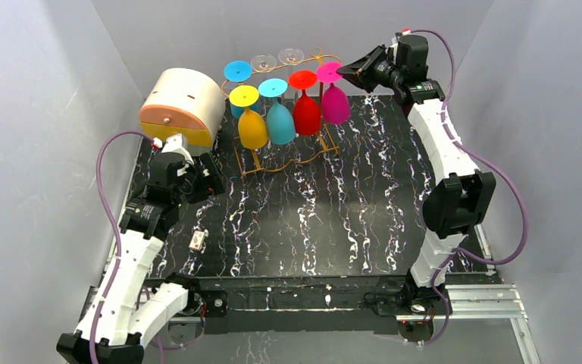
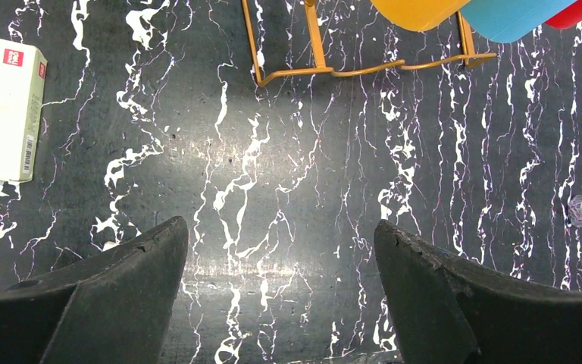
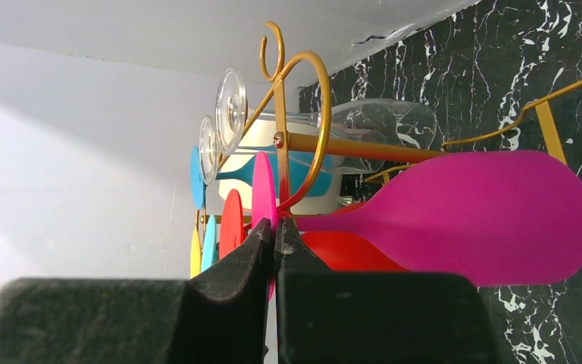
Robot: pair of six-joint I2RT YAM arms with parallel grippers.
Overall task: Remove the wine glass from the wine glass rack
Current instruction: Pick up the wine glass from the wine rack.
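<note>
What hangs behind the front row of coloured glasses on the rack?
A second row, feet up: a blue glass and two clear glasses. From above, the front row, magenta glass included, covers most of their bowls; the right wrist view shows one clear bowl.

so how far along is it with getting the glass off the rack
Approach and grasp look done: the right gripper is shut on the foot of the magenta wine glass. In hand: that grip, while the glass hangs upside down on the wine glass rack. Left: sliding it off the rail. The left gripper hangs open over the table.
</note>
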